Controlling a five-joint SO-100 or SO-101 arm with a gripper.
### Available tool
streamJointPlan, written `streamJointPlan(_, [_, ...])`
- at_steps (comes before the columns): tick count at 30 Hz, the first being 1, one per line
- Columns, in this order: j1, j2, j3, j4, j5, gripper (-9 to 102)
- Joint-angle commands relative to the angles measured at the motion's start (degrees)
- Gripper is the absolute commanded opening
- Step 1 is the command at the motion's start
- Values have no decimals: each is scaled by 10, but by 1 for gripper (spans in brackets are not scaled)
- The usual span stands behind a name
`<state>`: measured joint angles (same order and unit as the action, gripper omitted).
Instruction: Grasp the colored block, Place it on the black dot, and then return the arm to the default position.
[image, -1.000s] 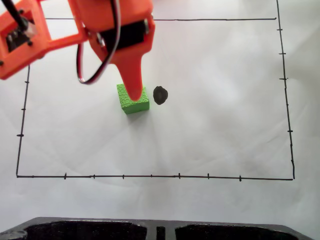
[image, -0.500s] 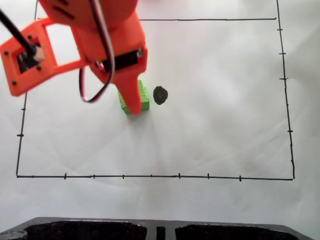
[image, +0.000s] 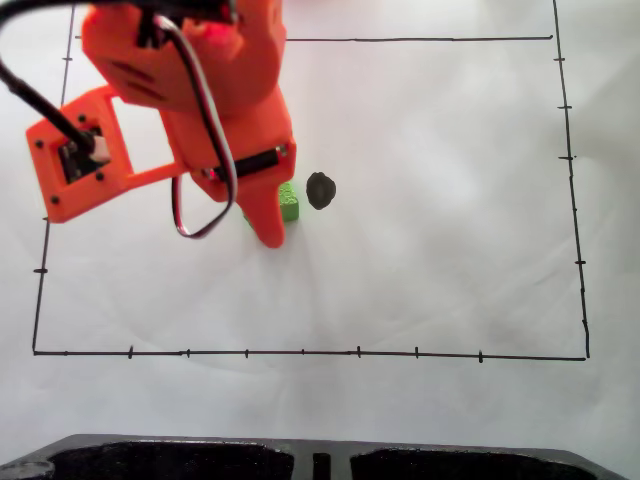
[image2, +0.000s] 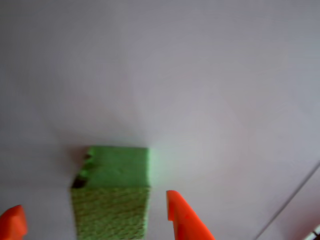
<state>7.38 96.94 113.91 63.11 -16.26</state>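
A bright orange plastic arm (image: 190, 95) reaches down from the upper left of the fixed view over a sheet of white paper (image: 430, 250) marked with a thin black border line (image: 300, 352) and small ticks. Black and red-white cables (image: 205, 150) loop across the arm's body, and a boxed camera module (image: 80, 165) juts out to its left. The gripper (image: 270, 225) ends in a pointed, tapering finger that covers most of the colored block (image: 290, 203), a small bright green cube; only its right edge shows here, just left of the black dot (image: 320, 189), a solid, roughly round marker blotch, apart from it. In the wrist view the colored block (image2: 112, 192) sits on the paper between two orange fingertips (image2: 182, 215). Its top face looks crackled and grainy and its visible side smooth, with a dark notch at the upper left corner. The fingers are spread wider than the cube, with a gap on each side, gripping nothing.
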Motion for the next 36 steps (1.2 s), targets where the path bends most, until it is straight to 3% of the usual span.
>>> streamJointPlan(1, [-2,-3,-29,-11,9,33])
streamJointPlan(11, [-5,-19,-33,-22,17,18])
streamJointPlan(24, [-8,-18,-27,-27,36,12])
streamJointPlan(36, [-19,39,-99,111,168,11])
